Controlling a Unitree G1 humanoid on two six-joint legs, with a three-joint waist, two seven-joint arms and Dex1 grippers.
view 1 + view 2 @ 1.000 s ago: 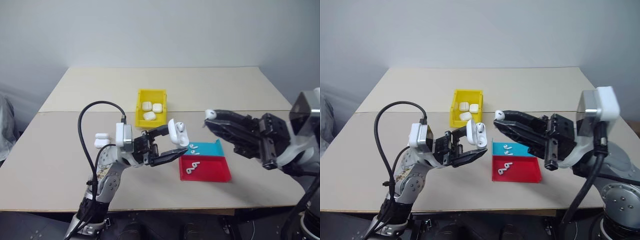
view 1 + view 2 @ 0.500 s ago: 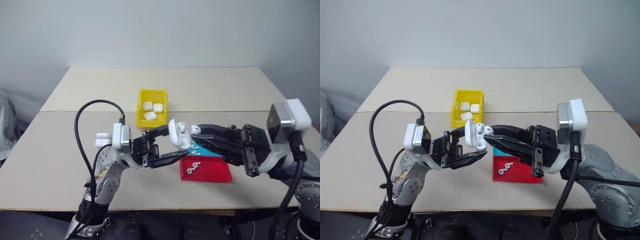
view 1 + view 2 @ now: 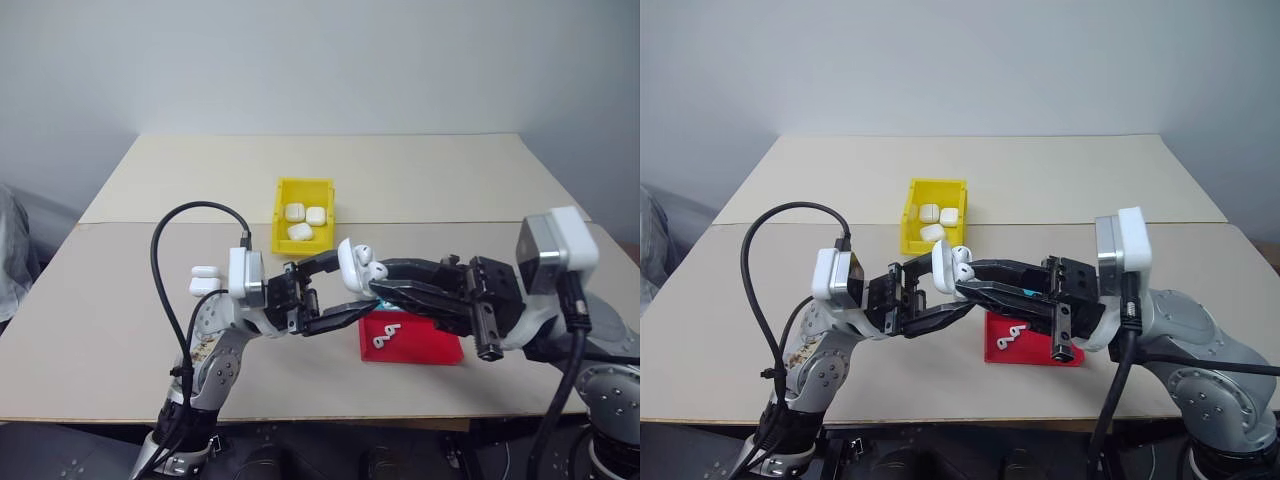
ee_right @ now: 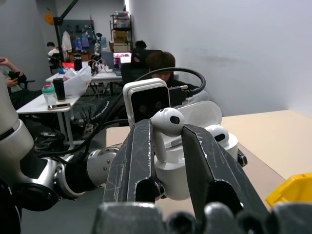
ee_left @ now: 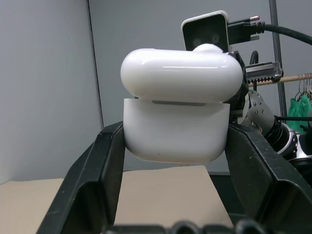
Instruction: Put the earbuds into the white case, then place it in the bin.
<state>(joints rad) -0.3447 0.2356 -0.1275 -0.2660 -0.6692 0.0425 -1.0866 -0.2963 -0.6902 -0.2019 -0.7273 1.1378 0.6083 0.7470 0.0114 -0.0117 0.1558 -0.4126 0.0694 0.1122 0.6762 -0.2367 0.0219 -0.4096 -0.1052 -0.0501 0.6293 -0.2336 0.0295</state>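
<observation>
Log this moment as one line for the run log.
left claw: grips open white case | right claw: pinches earbud at case | yellow bin: three cases inside

Even, soft overhead light, bright and low-contrast, with only faint shadows on the table point(image 3: 480, 190), a mild glare stripe on the white case point(image 5: 180, 78) lid in the left wrist view, sharp head views, and close fingers point(image 4: 209, 165) slightly soft in the right wrist view.

Beige table point(image 3: 450, 175): yellow bin point(image 3: 302, 213), red tray point(image 3: 420, 345), 1 open case.
</observation>
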